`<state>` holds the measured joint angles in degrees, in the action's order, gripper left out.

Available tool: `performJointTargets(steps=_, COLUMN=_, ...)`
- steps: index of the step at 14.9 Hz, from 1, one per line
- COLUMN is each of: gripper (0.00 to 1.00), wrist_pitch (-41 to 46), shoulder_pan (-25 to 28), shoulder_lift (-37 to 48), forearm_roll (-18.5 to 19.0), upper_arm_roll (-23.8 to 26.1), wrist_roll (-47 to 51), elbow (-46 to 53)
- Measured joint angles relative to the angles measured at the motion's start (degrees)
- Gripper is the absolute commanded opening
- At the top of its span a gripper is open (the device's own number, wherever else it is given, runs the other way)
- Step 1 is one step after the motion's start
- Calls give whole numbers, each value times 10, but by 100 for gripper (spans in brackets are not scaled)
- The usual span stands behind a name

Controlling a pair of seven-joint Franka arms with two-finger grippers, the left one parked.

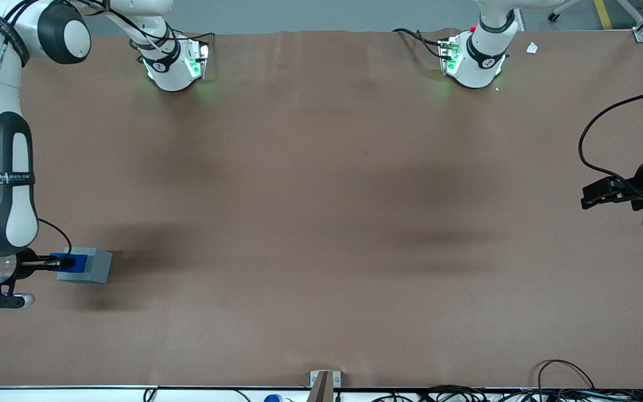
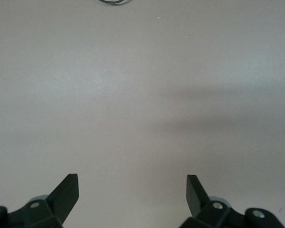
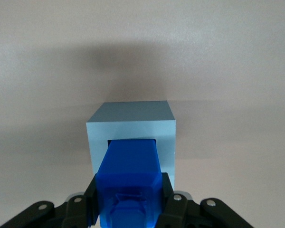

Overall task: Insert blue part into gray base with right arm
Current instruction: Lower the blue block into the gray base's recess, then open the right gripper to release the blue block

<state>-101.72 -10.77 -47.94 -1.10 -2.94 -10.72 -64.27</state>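
One blue part (image 3: 129, 178) sits pinched between my two black fingers (image 3: 92, 197), and its leading end reaches into the square socket of the gray base (image 3: 131, 124). From my wrist camera the blue block fills that opening almost edge to edge, with a thin dark gap showing along one side. How deep it has gone I cannot tell (the block itself hides the socket floor). My gripper (image 1: 53, 261) is closed on the blue part (image 1: 70, 261), held well above the table together with the gray base (image 1: 94, 266), which hangs clear of the brown table cover (image 1: 321, 223). Both pieces are far toward my working end of the table, nearer to the front camera than my arm's base (image 1: 173, 64) with its green lights. A soft shadow spreads over the cover beside the gray cube. My white right arm (image 1: 6, 184) bends down to the gripper, its lettered band wrapped around the forearm
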Motion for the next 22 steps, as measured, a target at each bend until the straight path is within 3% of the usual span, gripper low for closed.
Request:
performJointTargets(steps=13, gripper=2, wrist_pitch=-41, shoulder_pan=0, shoulder_lift=0, forearm_roll=-9, upper_arm_roll=0, wrist_roll=21, elbow=-21)
performJointTargets(steps=14, gripper=25, wrist_pitch=-41, shoulder_pan=0, shoulder_lift=0, forearm_roll=-9, upper_arm_roll=0, wrist_roll=22, elbow=-21)
performJointTargets(steps=15, gripper=78, wrist_pitch=-41, shoulder_pan=0, shoulder_lift=0, forearm_roll=-9, upper_arm_roll=0, wrist_roll=22, elbow=-21)
performJointTargets(steps=16, gripper=100, wrist_pitch=-41, shoulder_pan=0, shoulder_lift=0, forearm_roll=-9, upper_arm_roll=0, wrist_roll=26, elbow=-21)
performJointTargets(steps=22, gripper=100, wrist_pitch=-45, shoulder_pan=-1, shoulder_lift=1, forearm_roll=-10, upper_arm_roll=0, wrist_roll=56, elbow=-22)
